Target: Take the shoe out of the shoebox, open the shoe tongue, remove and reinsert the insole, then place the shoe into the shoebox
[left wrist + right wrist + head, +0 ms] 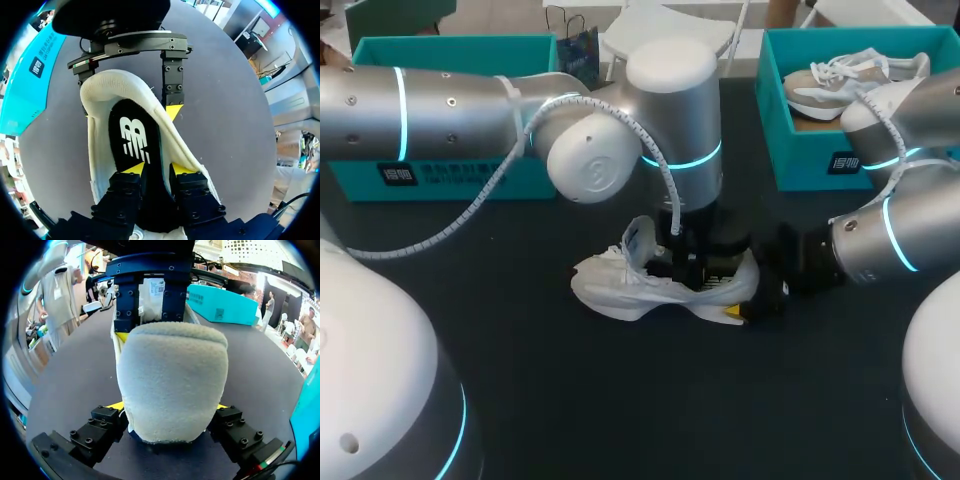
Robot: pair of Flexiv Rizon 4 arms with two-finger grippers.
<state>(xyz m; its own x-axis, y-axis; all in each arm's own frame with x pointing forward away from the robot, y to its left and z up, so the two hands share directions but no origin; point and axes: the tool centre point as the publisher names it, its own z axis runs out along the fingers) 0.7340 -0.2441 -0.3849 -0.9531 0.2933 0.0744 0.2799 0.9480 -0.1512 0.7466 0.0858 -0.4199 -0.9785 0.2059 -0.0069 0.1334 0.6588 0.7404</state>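
While the white shoe [620, 290] stands on its sole on the dark bench [520, 400], out of the teal shoebox [800, 165] at the far right, both hands are on it.

- Axis: toe toward the left arm's side, heel [170, 380] toward the right arm's side. The shoe lies across the bench, well apart from the box.
- Right hand [168, 407]: comes in low and slanting from the right. Its fingers stand wide, one yellow tip against each side of the heel, so it has the shoe clamped. It is the nearer hand to the box.
- Left hand [157, 170]: hangs straight down from a vertical wrist into the shoe's mouth, just ahead of the heel. Its fingers are nearly together, with the black insole [132, 135] passing up between the tips. It is not yet pinched there.
- Tongue [638, 240]: folded up and forward, on the toe side of the left hand.
- Judgement: the insole step is in hand. Any lift would run straight up, against the right hand's hold.
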